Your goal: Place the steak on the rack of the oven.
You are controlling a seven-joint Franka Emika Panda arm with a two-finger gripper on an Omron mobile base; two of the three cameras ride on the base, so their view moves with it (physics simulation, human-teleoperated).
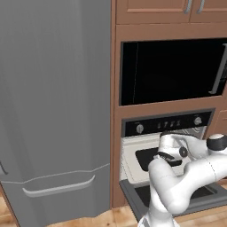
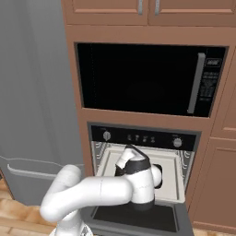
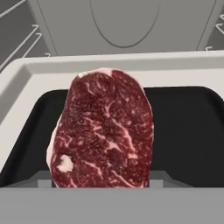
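The steak [image 3: 105, 131], red-brown and marbled with a pale fat edge, stands on end between my gripper's [image 3: 100, 179] finger tips, which are shut on its sides. It hangs over the black centre panel of the rack [image 3: 26, 72], a cream shelf with a raised rim. The rack [image 1: 130, 156] sticks out of the oven [image 1: 168, 124], whose door is folded down. My hand reaches over the rack [image 2: 107, 165] below the oven's control strip [image 2: 143, 137]. Whether the steak touches the panel I cannot tell.
The lowered oven door [image 2: 133, 216] juts out under the rack. A black-glass microwave [image 2: 147, 78] sits above the oven. A tall grey fridge [image 1: 53, 111] stands to the left. Wire rack guides [image 3: 17, 39] line the oven walls.
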